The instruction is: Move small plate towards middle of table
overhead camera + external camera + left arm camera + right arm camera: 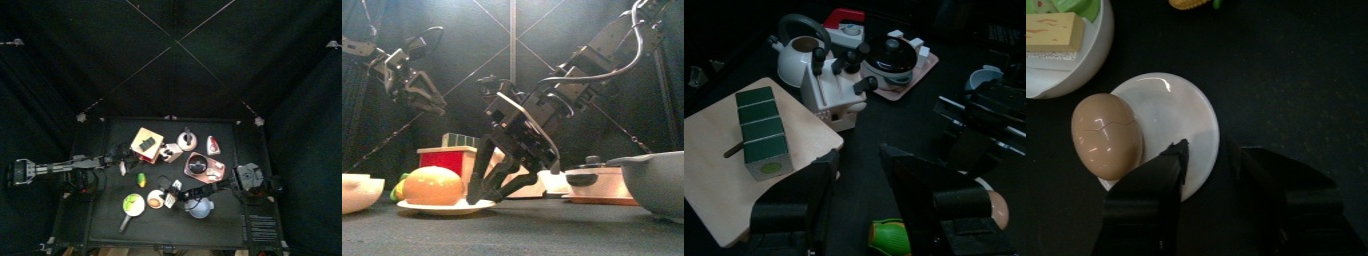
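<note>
Small plate [1166, 125] rim sits between right gripper's [1207, 165] part-open jaws (egg-like blob aboard): pinch firmly, drag level; left gripper [858, 205] open.

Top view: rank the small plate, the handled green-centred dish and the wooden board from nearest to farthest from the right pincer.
1. small plate: at the right pincer itself, with its rim between the open jaws.
2. green-centred dish: just past the plate, on the left arm's side.
3. wooden board: farthest, toward the table's back.
</note>
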